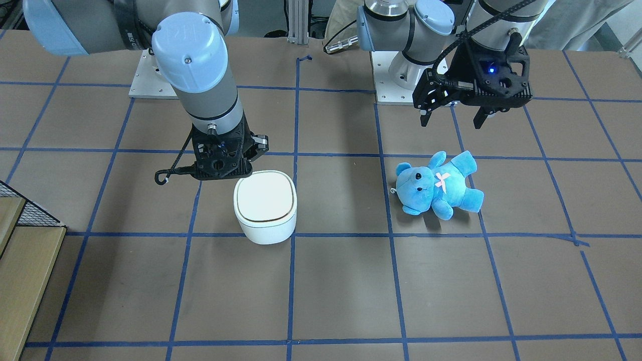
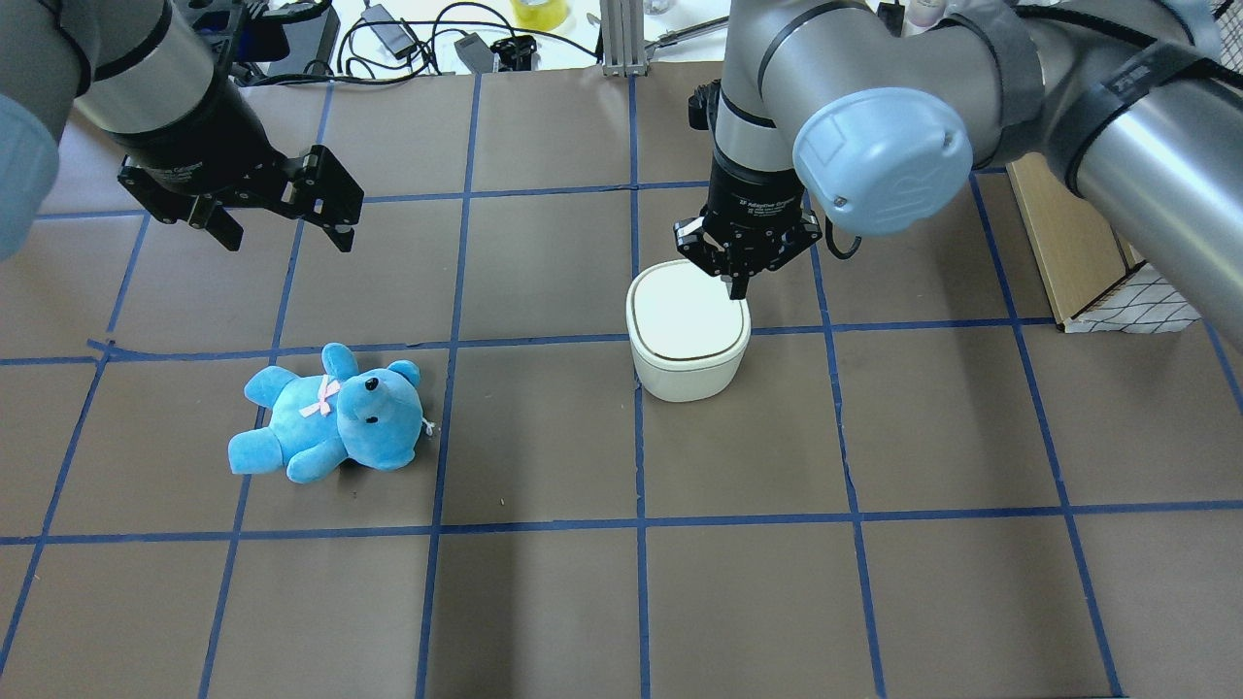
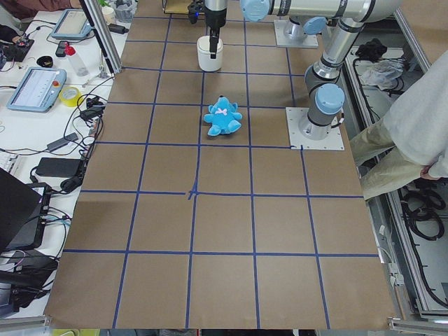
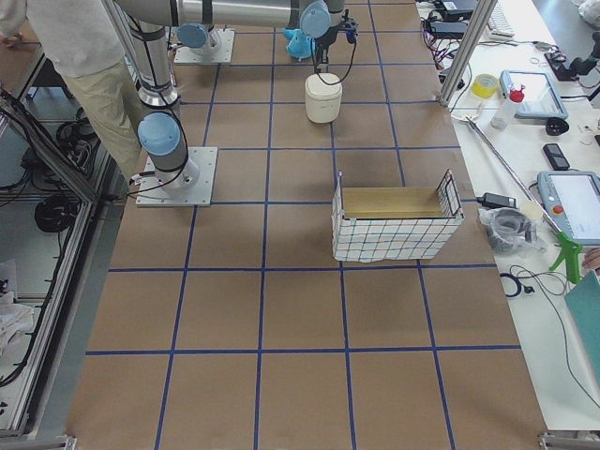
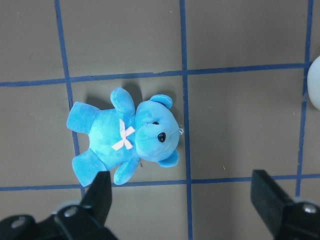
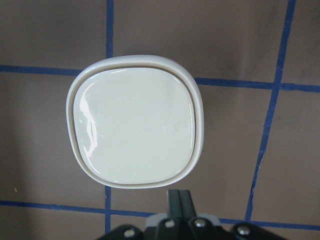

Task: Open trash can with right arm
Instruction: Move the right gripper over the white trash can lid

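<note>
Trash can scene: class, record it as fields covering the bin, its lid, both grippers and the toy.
Trash can: white, upright on the table
Lid: closed, flat
Right gripper: shut, above the can's rim; no contact
Left gripper: open, empty, above the table
Teddy bear: blue, lying apart from the can

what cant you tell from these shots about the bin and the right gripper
Gap: how far the right gripper is above the lid of the trash can; front-facing, the gripper's body hides its tips; overhead shows only overlap.
Inside the trash can: hidden by the shut lid in every view.
Hinge: not visible in any view.
Side views: the can is too small for detail.
</note>
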